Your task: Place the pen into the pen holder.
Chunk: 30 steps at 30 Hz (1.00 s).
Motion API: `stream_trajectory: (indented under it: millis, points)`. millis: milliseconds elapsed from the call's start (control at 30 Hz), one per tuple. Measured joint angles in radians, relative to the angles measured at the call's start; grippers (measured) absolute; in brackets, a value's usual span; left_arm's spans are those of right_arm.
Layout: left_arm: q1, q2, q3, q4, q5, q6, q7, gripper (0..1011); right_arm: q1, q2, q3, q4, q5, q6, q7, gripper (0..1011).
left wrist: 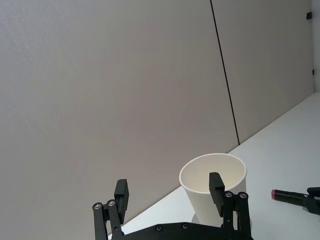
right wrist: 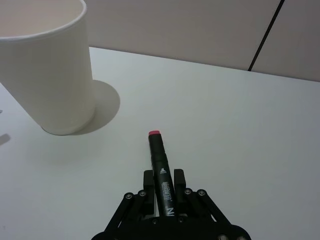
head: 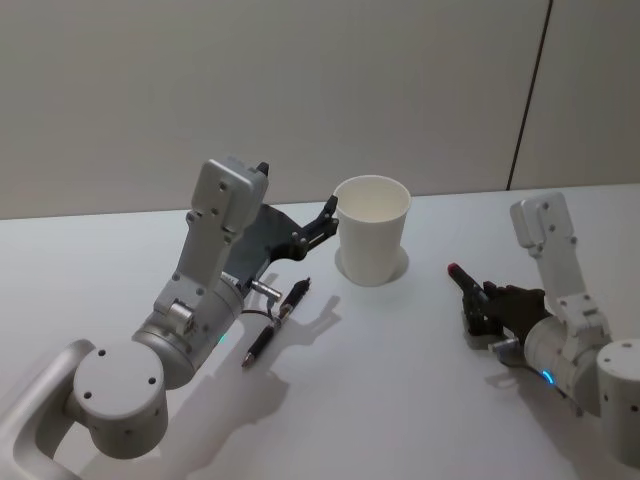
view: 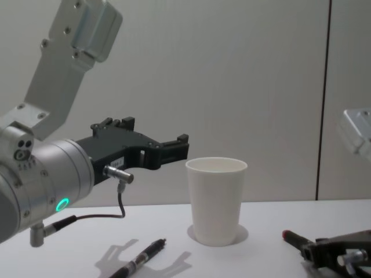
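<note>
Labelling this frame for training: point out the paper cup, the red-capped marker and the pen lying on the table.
paper cup [head: 371, 240], head view, outer wall.
red-capped marker [right wrist: 161, 167], right wrist view, black barrel.
pen [head: 274, 324], head view, middle of its barrel.

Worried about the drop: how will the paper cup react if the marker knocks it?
The paper cup looks empty and tapers to a narrower base, so probably light and apt to tip or slide. Its rim would likely flex. The right gripper, low by the table, holds the marker; the left gripper hovers open beside the cup.
</note>
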Motion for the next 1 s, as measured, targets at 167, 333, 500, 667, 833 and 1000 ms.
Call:
stream_trajectory:
  millis: [167, 333, 500, 667, 833, 1000]
  points:
    - [0.000, 0.000, 0.000, 0.000, 0.000, 0.000, 0.000, 1001, 0.000, 0.000, 0.001, 0.000, -0.004, -0.005, 0.002, 180]
    - [0.000, 0.000, 0.000, 0.000, 0.000, 0.000, 0.000, 1001, 0.001, 0.000, 0.001, 0.001, -0.011, -0.015, 0.005, 170]
    - [0.000, 0.000, 0.000, 0.000, 0.000, 0.000, 0.000, 1001, 0.003, 0.000, 0.001, 0.001, -0.023, -0.040, 0.013, 170]
    - [0.000, 0.000, 0.000, 0.000, 0.000, 0.000, 0.000, 1001, 0.006, 0.000, 0.001, 0.003, -0.040, -0.082, 0.023, 169]
    - [0.000, 0.000, 0.000, 0.000, 0.000, 0.000, 0.000, 1001, 0.010, 0.001, 0.001, 0.005, -0.059, -0.132, 0.032, 169]
    - [0.000, 0.000, 0.000, 0.000, 0.000, 0.000, 0.000, 1001, 0.015, 0.003, 0.002, 0.006, -0.079, -0.196, 0.041, 169]
